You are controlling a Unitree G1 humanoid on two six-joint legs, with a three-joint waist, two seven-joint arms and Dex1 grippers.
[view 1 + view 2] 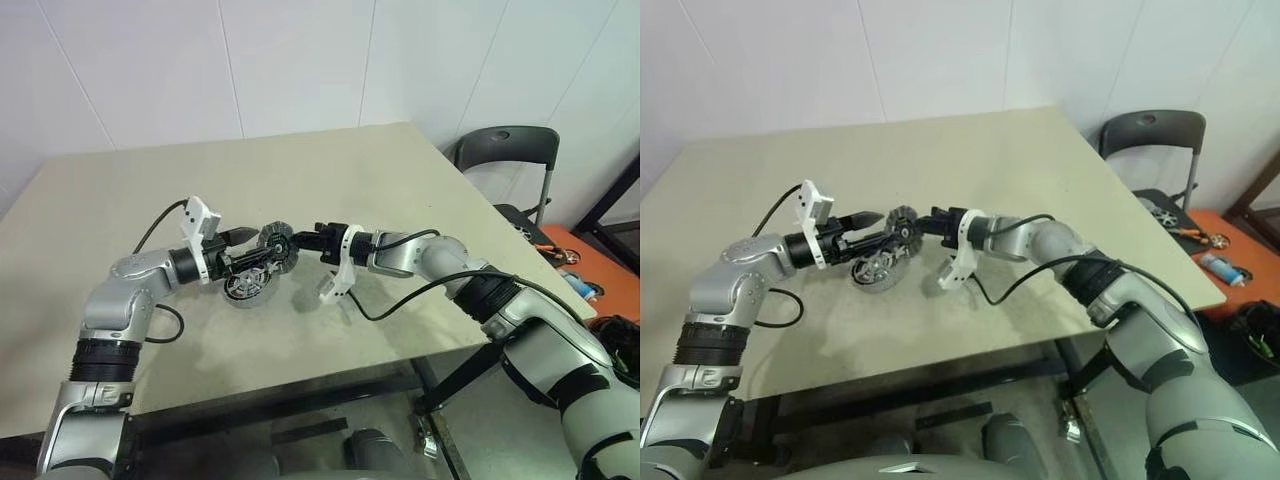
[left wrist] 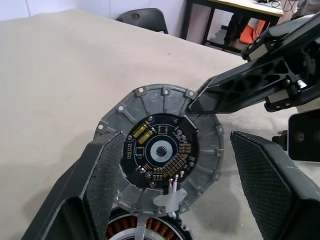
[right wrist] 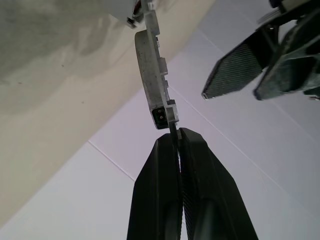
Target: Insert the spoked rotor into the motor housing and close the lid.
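Left eye view: right gripper (image 1: 303, 238) pinches the lid (image 1: 276, 245) by its rim, edge-on above the motor housing (image 1: 247, 286) on the table (image 1: 120, 200). Left wrist view: left gripper (image 2: 172, 182) gapes, empty, flanking the lid; copper windings below. Right wrist view: fingers (image 3: 165, 200) clamped on the rim. Step: closing; next, release the lid.

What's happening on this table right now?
The right gripper is shut on the rim of the lid, holding it tilted on edge just above the motor housing, which sits on the beige table. The lid is not yet seated; the housing's copper windings show below it. The left gripper has its fingers spread wide to either side of the lid, not clamped on it.
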